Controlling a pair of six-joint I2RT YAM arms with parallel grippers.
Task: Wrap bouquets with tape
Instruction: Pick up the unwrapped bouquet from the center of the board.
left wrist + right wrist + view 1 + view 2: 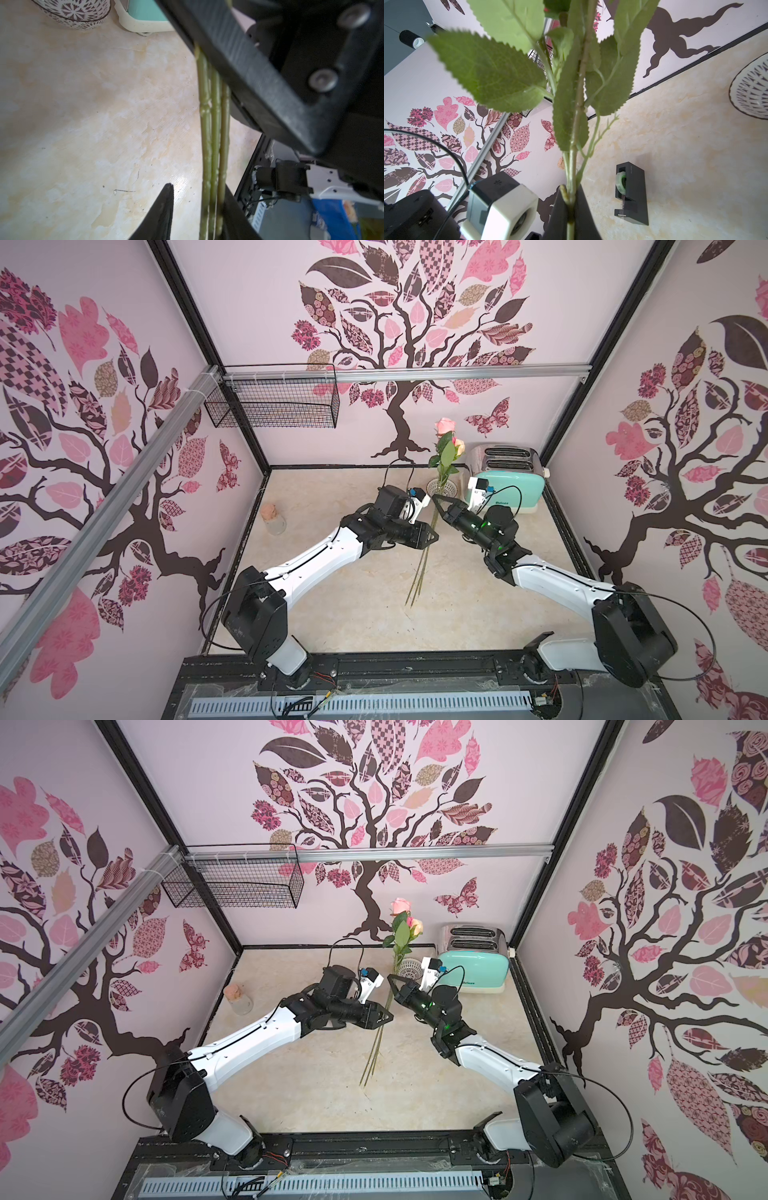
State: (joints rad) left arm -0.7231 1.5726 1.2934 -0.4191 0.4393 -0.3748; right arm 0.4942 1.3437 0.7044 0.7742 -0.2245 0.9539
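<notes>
The bouquets are roses with pink and peach blooms, green leaves and long thin stems, held tilted over the middle of the table. My right gripper is shut on the stems just below the leaves. Lower down, my left gripper stands open around the three stems. They lie against one finger, with a gap to the other finger. The tape sits in a black dispenser on the table, seen only in the right wrist view.
A mint toaster stands at the back right, with a white mesh bowl beside it. A corked glass jar sits at the left edge. A wire basket hangs on the back rail.
</notes>
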